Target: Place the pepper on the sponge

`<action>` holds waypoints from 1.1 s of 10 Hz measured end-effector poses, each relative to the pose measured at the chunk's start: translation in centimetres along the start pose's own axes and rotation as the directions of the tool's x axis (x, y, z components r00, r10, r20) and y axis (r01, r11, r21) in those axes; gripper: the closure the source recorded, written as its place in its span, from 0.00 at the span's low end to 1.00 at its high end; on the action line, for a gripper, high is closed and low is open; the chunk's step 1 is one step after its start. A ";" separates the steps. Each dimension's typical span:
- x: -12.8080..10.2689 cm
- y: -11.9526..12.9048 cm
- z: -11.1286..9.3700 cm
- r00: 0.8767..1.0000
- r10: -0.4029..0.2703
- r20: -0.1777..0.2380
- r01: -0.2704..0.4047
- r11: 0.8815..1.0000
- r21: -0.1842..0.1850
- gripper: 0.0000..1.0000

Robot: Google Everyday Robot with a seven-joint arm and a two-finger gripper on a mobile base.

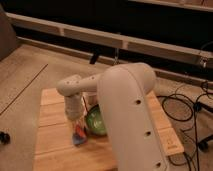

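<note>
- Background: dark wall (150, 20) with a pale horizontal rail (65, 31); speckled floor (22, 75) at left; black cables (182, 107) on the floor at right.
- Wooden surface (52, 130) in the lower centre, planks running left to right.
- White arm (127, 115) filling the foreground, bent across the surface and hiding much of its right half.
- Hand (77, 125) pointed downward at the arm's end, just left of the green bowl (96, 122), directly above the sponge (78, 140).
- Opening of the hand: cannot tell; hold on anything not discernible.
- Pepper (80, 132): orange-red patch directly beneath the hand, at the sponge's upper edge; contact with either not discernible.
- Sponge: blue-grey, flat on the surface, just beside the bowl's lower-left rim.
</note>
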 end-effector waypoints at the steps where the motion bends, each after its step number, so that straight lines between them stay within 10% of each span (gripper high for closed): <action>1: -0.6 0.6 0.2 1.000 -0.017 -0.016 0.017 1.000 -0.011 0.84; 8: 1.0 0.3 -3.0 0.999 -0.009 -0.033 0.011 0.997 0.078 0.24; 11: 1.5 0.4 -3.0 0.999 0.007 -0.040 -0.004 0.997 0.076 0.20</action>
